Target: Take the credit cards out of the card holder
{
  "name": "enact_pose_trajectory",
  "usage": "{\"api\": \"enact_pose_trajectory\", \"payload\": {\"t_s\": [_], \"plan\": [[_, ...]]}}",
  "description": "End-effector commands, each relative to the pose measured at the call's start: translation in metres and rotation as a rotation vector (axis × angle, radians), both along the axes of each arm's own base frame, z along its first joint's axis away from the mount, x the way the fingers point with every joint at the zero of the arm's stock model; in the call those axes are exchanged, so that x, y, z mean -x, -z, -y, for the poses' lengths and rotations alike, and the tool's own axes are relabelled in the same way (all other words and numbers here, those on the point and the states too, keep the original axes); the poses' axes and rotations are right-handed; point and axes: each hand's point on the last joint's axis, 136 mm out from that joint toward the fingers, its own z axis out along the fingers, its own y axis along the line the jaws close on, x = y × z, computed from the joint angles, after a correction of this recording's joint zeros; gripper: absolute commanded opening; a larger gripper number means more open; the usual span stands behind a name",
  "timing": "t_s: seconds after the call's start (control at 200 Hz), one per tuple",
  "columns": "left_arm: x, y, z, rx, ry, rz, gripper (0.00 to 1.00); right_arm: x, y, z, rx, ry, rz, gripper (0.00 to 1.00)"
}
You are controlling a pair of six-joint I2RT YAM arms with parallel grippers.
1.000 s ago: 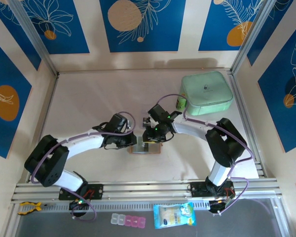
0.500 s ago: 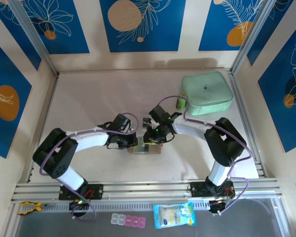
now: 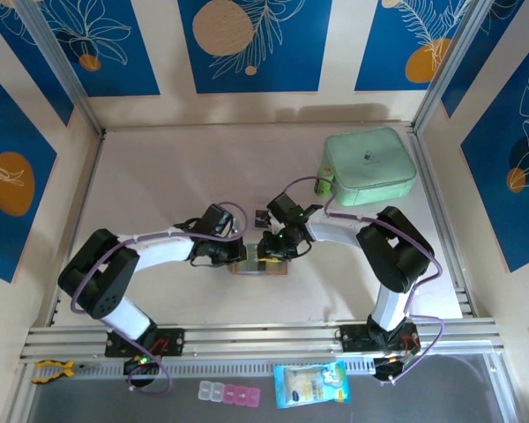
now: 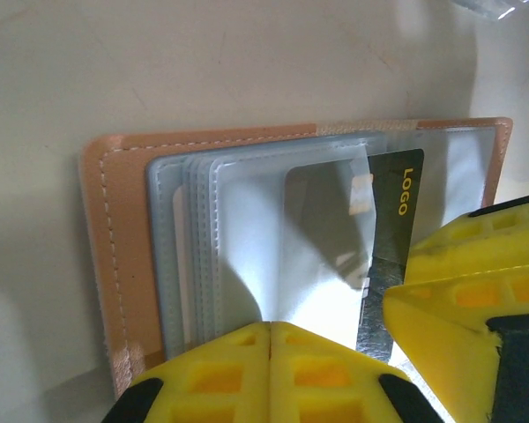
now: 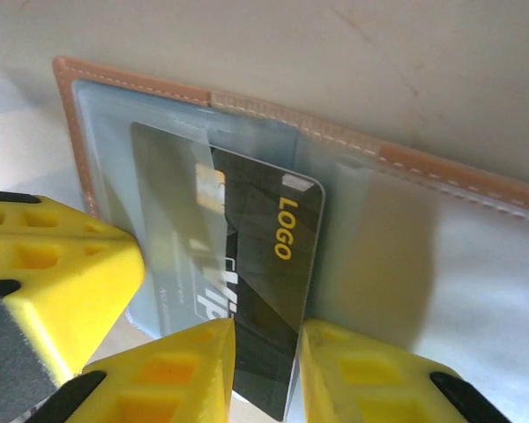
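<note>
In the top external view, against the frame from a second earlier, the left arm's elbow is seen drawn in from the table's left edge. The right arm's elbow is folded a little further left. The card holder (image 3: 266, 269) is found unmoved, near the middle of the table, slightly toward the near edge. It is laid open and flat, its long axis running left to right. The left gripper (image 3: 241, 256) is set at its left end and the right gripper (image 3: 271, 253) just beside it. A mint-green case (image 3: 370, 166) is seen well apart at the far right.

In the left wrist view, the left gripper (image 4: 269, 330) is seen with its yellow fingers pressed together at the near edge of the clear pockets. Whether a pocket leaf is caught between them cannot be told. The card holder (image 4: 115, 229) is spread across the picture, its tan leather border on the left. The credit card (image 4: 397, 211) is shown partly under clear plastic, with its strip printed LOGO bare. The right gripper (image 4: 404, 280) is part open over its lower end.

In the right wrist view, the right gripper (image 5: 266, 330) is narrowed onto the credit card (image 5: 273, 238), whose near end is seen between the parted fingers. The card's longer side is pointed from the card holder (image 5: 441, 167) toward those fingers. The left gripper (image 5: 115, 264) is seen at the left.
</note>
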Motion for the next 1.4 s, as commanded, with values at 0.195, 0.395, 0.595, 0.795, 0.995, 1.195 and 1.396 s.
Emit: {"api": "enact_pose_trajectory", "payload": {"t_s": [0.195,0.395,0.595,0.795,0.995,1.195,1.396], "plan": [[0.015,0.012,-0.012,-0.056,0.019,-0.036,0.06,0.003,-0.004,-0.011,-0.125,0.024,-0.034,0.19],[0.015,0.013,-0.013,-0.058,0.015,-0.038,0.06,0.003,-0.009,-0.014,-0.176,0.032,-0.028,0.15],[0.014,0.012,-0.011,-0.055,0.009,-0.037,0.06,0.004,-0.012,-0.015,-0.210,0.022,-0.025,0.14],[0.015,0.011,-0.014,-0.065,0.006,-0.039,0.05,0.003,-0.013,-0.014,-0.242,0.024,-0.023,0.18],[0.016,0.012,-0.016,-0.072,0.005,-0.042,0.05,0.002,-0.019,-0.011,-0.306,0.041,-0.014,0.14],[0.014,0.012,-0.014,-0.070,0.001,-0.045,0.05,0.003,-0.019,-0.012,-0.350,0.034,-0.021,0.14],[0.014,0.012,-0.015,-0.078,0.001,-0.048,0.05,0.001,-0.011,-0.010,-0.339,0.045,-0.039,0.12]]}}
